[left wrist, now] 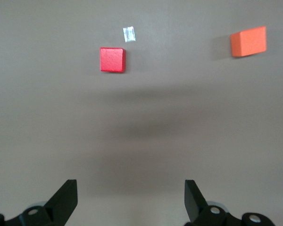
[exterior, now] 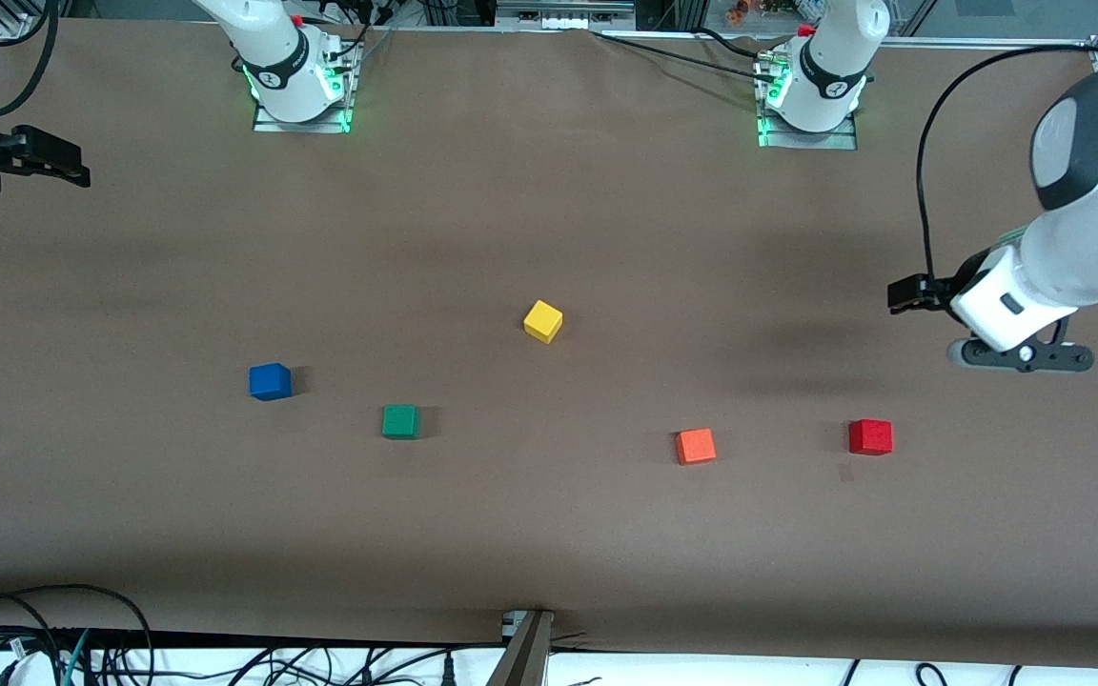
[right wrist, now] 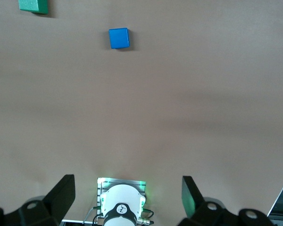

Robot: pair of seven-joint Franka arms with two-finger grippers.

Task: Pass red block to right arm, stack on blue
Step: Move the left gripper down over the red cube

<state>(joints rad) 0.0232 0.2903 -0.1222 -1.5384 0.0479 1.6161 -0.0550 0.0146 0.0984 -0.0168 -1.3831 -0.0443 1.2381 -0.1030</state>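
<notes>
The red block (exterior: 870, 436) lies on the brown table toward the left arm's end, nearer to the front camera; it also shows in the left wrist view (left wrist: 112, 60). My left gripper (exterior: 906, 293) hangs in the air over bare table beside it, open and empty, with fingertips wide apart (left wrist: 130, 188). The blue cube (exterior: 270, 381) lies toward the right arm's end and shows in the right wrist view (right wrist: 119, 38). My right gripper (exterior: 68, 170) hangs open and empty (right wrist: 127, 184) over the table's edge at the right arm's end, well apart from the blue cube.
An orange cube (exterior: 695, 446) lies beside the red block toward the middle. A green cube (exterior: 400, 421) lies next to the blue one. A yellow cube (exterior: 543, 321) sits mid-table. A small shiny scrap (left wrist: 129, 34) lies near the red block. Arm bases (exterior: 299, 86) (exterior: 808, 90) stand at the table's back.
</notes>
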